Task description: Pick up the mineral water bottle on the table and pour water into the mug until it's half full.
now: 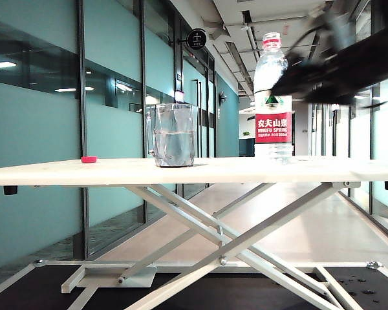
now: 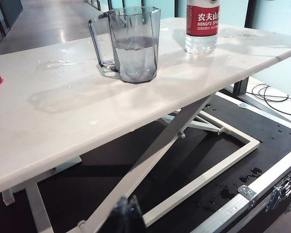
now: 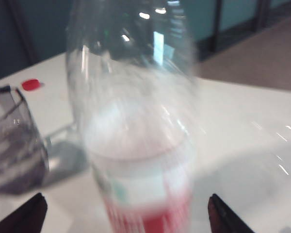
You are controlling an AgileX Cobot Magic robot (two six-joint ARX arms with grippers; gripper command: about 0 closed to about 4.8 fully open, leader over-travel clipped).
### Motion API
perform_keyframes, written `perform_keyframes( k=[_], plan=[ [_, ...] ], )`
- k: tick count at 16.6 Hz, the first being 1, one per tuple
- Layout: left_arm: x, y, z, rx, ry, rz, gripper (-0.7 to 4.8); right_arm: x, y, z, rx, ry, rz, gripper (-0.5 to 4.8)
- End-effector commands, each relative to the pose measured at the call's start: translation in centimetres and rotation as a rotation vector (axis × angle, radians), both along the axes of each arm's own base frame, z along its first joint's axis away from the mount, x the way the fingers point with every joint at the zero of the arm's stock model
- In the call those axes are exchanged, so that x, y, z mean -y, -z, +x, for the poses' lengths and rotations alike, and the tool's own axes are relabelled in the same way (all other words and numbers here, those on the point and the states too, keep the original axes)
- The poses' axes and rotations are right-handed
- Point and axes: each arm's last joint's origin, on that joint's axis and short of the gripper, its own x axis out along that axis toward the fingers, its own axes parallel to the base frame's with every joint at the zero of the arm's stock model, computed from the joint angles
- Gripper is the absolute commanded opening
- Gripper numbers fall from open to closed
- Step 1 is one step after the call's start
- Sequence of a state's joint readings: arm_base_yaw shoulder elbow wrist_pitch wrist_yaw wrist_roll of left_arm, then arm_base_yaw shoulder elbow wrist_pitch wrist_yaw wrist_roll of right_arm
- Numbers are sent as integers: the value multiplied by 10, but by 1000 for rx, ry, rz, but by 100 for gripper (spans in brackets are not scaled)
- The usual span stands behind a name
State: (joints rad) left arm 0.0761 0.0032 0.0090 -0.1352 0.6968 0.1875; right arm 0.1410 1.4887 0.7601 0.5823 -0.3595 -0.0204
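The right gripper (image 3: 125,213) stands with jaws spread wide, one finger on each side of the tall clear plastic mineral water bottle (image 3: 136,126), not clamping it. The bottle (red neck ring, white and red label) stands upright on the long off-white table (image 1: 64,171), well apart from the clear faceted mug (image 1: 174,134), which is partly filled. The right arm (image 1: 349,64) slants above. The left gripper (image 2: 127,213) is held higher than the table top; its opening cannot be judged. A small red cap (image 1: 88,159) lies beyond the mug.
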Motion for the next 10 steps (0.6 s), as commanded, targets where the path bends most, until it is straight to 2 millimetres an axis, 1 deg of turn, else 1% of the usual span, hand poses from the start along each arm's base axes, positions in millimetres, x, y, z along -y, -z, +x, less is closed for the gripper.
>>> perform_keyframes(
  k=[1, 2, 3, 4, 5, 6, 8, 9, 10],
  plan=[
    [0, 0, 0, -7, 5, -5, -5, 9, -10, -43, -12, 61, -14, 479],
    [0, 0, 0, -5, -7, -3, -5, 13, -15, -66, 10, 111, -15, 479],
    [-1, -1, 1, 3, -42, 1, -5, 17, -20, -91, 30, 153, -6, 319],
    [-2, -2, 2, 4, -94, -12, -5, 20, -23, -108, 40, 167, 9, 177],
    [-4, -4, 3, -5, -155, -50, -5, 22, -25, -122, 59, 171, 12, 117],
    [-6, -5, 4, -12, -233, -84, -5, 25, -27, -137, 82, 191, 15, 87],
    [-10, -7, 5, 8, -405, -114, -5, 31, -29, -172, 116, 234, 15, -6],
    [-12, -9, 6, 27, -447, -114, -5, 34, -25, -185, 133, 273, 8, -5],
    [-12, -11, 6, 46, -466, -116, -5, 36, -21, -192, 147, 294, 11, -5]
  ],
)
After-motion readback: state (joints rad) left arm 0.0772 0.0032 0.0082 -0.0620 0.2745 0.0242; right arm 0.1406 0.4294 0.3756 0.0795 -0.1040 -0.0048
